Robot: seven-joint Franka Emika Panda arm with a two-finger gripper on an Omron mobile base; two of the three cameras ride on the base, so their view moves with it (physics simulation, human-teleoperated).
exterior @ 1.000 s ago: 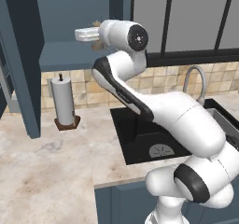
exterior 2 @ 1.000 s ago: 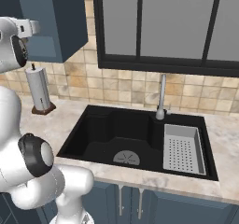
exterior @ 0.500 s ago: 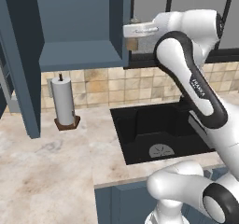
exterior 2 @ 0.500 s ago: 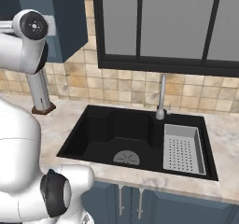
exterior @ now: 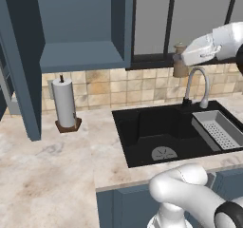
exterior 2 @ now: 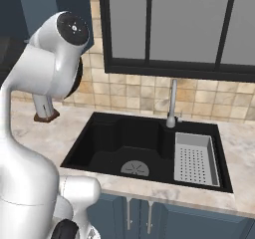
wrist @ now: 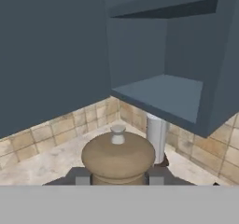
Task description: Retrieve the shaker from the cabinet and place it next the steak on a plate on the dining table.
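My gripper (exterior: 181,64) is shut on the shaker (exterior: 179,60), a small tan wooden mill with a knob top. It hangs upright above the faucet, to the right of the cabinet (exterior: 80,30). In the hand view the shaker (wrist: 117,154) sits between the two fingertips (wrist: 82,176), seen from above. Beyond it stands the cabinet (wrist: 158,90), open, with a bare blue-grey shelf. The steak, the plate and the dining table are out of view.
A white paper-towel roll (exterior: 64,103) stands on the marble counter (exterior: 42,175) under the cabinet. The black sink (exterior: 161,132) has a curved faucet (exterior: 197,84) and a grey drain rack (exterior: 219,129). A dark-framed window sits above the sink.
The arm has swung to the right with the shaker, from in front of the cabinet opening to above the sink's faucet. The gripper stays shut on it. The base has not moved.
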